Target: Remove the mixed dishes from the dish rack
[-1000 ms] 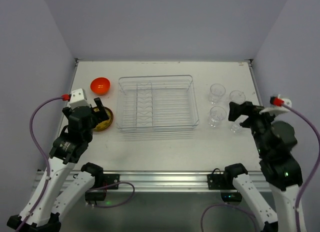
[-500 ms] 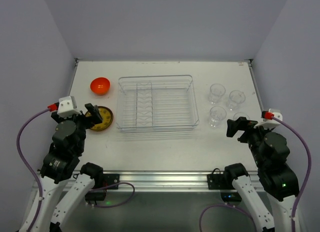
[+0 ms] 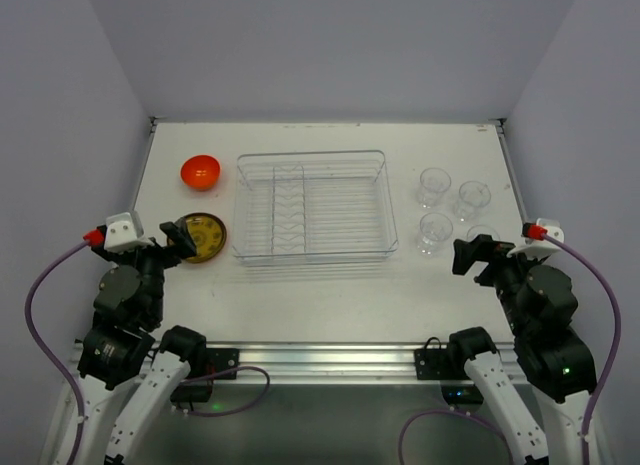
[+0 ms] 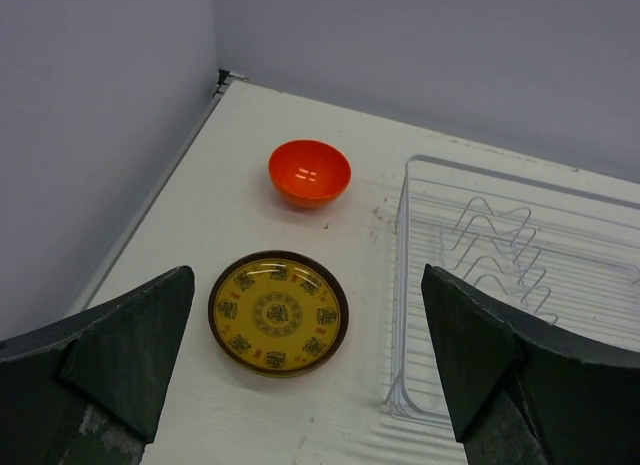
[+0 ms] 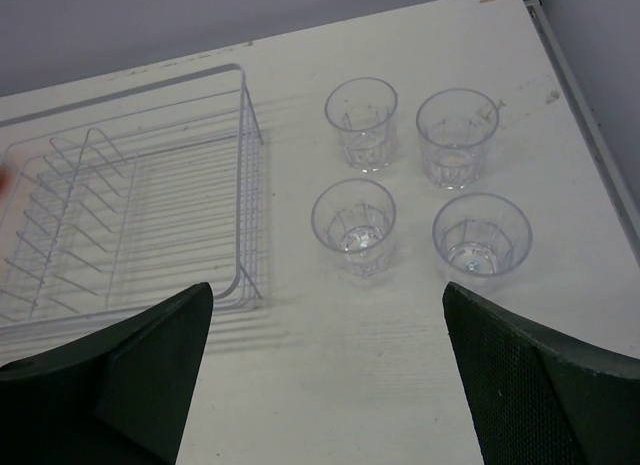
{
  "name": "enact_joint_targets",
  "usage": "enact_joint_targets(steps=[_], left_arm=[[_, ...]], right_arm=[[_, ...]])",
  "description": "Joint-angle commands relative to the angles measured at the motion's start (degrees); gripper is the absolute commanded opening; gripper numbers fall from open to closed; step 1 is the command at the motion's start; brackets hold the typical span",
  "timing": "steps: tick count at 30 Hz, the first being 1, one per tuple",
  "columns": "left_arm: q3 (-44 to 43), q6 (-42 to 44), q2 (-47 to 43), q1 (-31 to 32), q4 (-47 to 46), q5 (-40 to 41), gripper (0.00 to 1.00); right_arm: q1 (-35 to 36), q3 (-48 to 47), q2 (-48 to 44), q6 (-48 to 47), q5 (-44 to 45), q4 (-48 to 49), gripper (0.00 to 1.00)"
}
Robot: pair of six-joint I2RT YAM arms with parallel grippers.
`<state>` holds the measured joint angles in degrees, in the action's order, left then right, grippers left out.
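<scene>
The clear dish rack (image 3: 312, 207) stands empty mid-table; it also shows in the left wrist view (image 4: 520, 275) and the right wrist view (image 5: 130, 205). The orange bowl (image 3: 200, 171) (image 4: 309, 173) and the yellow-brown plate (image 3: 203, 237) (image 4: 279, 312) sit on the table left of it. Several clear cups (image 3: 434, 187) (image 5: 353, 225) stand upright right of it. My left gripper (image 3: 180, 241) (image 4: 305, 315) is open and empty, just near-left of the plate. My right gripper (image 3: 478, 257) (image 5: 326, 295) is open and empty, near the cups. Orange, green and black plates are out of view.
The table (image 3: 330, 295) is walled on the left, back and right. The nearest right cup (image 3: 480, 233) is partly hidden behind my right gripper. A metal rail (image 3: 320, 357) runs along the near edge.
My left arm has moved slightly up and to the left, beside the yellow-brown plate, which stays on the table. My right arm came down near the cups.
</scene>
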<state>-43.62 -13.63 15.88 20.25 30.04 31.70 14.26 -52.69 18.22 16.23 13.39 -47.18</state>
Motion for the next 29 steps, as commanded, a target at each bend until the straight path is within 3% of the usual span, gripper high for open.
enact_joint_targets(steps=[1, 5, 10, 20, 22, 29], left_arm=[[1.2, 3.1, -1.1, -0.4, -3.8, -0.9, 1.00], [-1.5, 1.5, -1.5, -0.4, -1.6, -3.4, 1.00], [-2.3, 2.6, -2.1, -0.4, -0.7, -6.6, 1.00], [-1.7, 0.3, -1.7, -0.4, 1.1, -7.4, 1.00], [-2.9, 0.8, -2.1, -0.4, 2.0, -8.1, 1.00], [-5.0, 2.7, -3.7, -0.4, 2.0, -7.6, 1.00]], right_arm=[[0.1, -2.9, 0.6, -1.1, 0.8, 1.4, 0.99], [0.1, -4.7, -1.2, -3.6, 5.9, -1.3, 0.99], [0.1, -5.0, -3.6, -7.8, 2.6, -0.3, 0.99], [0.1, 1.3, -8.5, -2.1, -2.1, 3.5, 0.99], [0.1, 0.0, -7.7, -2.1, -5.6, 3.1, 0.99], [0.2, -2.0, -5.7, -0.8, -5.5, 1.0, 0.99]])
